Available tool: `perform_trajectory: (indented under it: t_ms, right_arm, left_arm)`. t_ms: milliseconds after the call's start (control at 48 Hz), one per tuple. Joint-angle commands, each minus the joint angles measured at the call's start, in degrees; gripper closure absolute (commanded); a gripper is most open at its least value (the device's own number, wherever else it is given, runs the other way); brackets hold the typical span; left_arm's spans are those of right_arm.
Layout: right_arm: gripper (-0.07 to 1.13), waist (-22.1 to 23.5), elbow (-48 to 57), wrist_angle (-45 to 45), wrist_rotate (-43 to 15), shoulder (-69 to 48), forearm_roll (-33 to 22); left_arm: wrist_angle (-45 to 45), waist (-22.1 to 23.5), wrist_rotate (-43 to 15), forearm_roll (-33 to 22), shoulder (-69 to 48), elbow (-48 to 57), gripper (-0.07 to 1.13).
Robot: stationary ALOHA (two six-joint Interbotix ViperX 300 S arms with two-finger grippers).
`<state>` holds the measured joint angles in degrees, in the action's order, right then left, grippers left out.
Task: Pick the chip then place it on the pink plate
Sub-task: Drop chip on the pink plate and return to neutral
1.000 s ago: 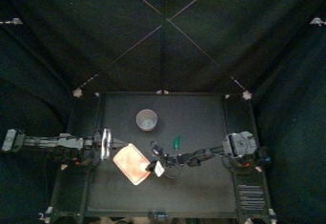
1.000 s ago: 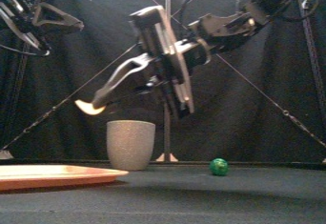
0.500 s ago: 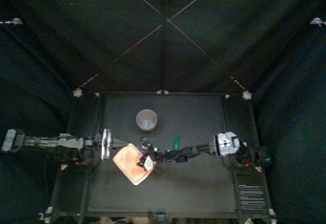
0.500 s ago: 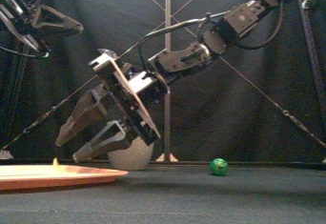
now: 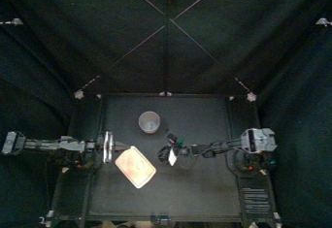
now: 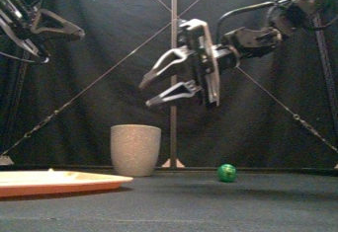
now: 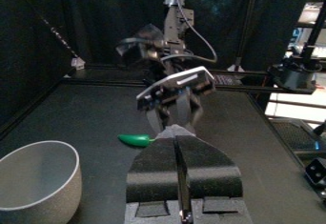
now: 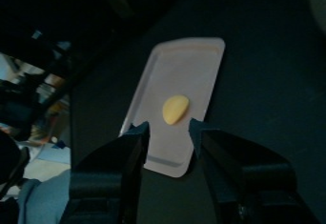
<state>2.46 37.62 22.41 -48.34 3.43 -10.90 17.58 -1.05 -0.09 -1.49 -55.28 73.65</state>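
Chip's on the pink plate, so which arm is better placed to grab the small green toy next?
Probably right. The right gripper hangs open close to the green toy; the left gripper rests shut far left, past the pink plate.

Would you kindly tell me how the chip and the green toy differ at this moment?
The chip is yellow; the green toy is green. The chip lies on the pink plate, while the green toy sits on the bare table, right of the grey cup. The chip looks flat and oval; the green toy looks rounder in the front view. Both are small and lie loose, ungripped.
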Motion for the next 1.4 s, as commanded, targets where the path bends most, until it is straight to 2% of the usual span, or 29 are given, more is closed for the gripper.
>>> perform_trajectory:
  t_ms: [21, 229, 375, 458, 1062, 1396]
  right_arm:
    - [0.27, 0.5, 5.8, 5.9, 1.8, -7.7, -1.0]
    - [0.27, 0.5, 15.9, 9.3, 6.7, -18.5, -6.0]
    - [0.27, 0.2, 21.0, 9.1, 11.5, -25.4, -15.0]
    - [0.27, -0.4, 22.1, 9.5, 12.2, -27.9, -17.8]
    - [0.27, -1.4, 17.7, 10.8, 13.2, -30.7, -20.4]
    - [0.27, -1.4, 21.0, 10.8, 13.1, -35.7, -22.3]
  left_arm:
    - [0.5, 0.1, -0.1, 0.1, 0.3, -0.7, 1.04]
    - [0.4, -0.1, -0.2, 0.4, 0.3, -0.3, 1.04]
    - [0.4, 0.0, -0.1, 1.3, 0.3, 0.4, 1.04]
    - [0.4, 0.0, -0.1, 1.3, 0.3, 0.6, 1.04]
    - [0.3, -0.2, 0.1, 1.1, 0.2, 2.2, 1.04]
    - [0.3, -0.1, 0.0, 1.1, 0.3, 2.1, 1.04]
